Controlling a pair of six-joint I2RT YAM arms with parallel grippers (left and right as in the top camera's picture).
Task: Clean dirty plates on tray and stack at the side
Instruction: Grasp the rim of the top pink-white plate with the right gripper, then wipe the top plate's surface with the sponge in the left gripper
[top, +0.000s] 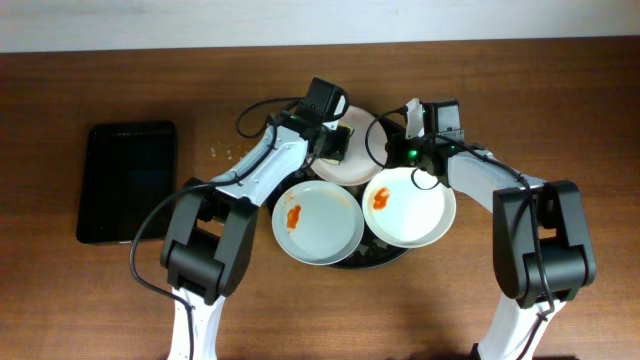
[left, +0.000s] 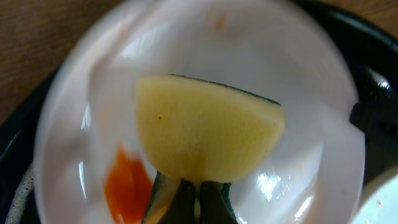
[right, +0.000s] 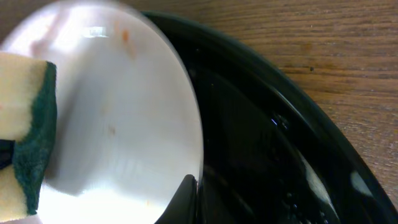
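Only the overhead view shows all 3 plates (top: 318, 225) lying on the round black tray (top: 380, 257), mid-desk (top: 560, 80). The left wrist view shows the left end effector (left: 198, 196) clenched on a yellow sponge (left: 208, 127) (green on its back side) over the back plate (left: 298, 81), beside a red-orange smear (left: 124, 180). In the right wrist view the right end effector (right: 189, 190) pinches this plate's rim. Both arms reach forward with bent elbows and meet there.
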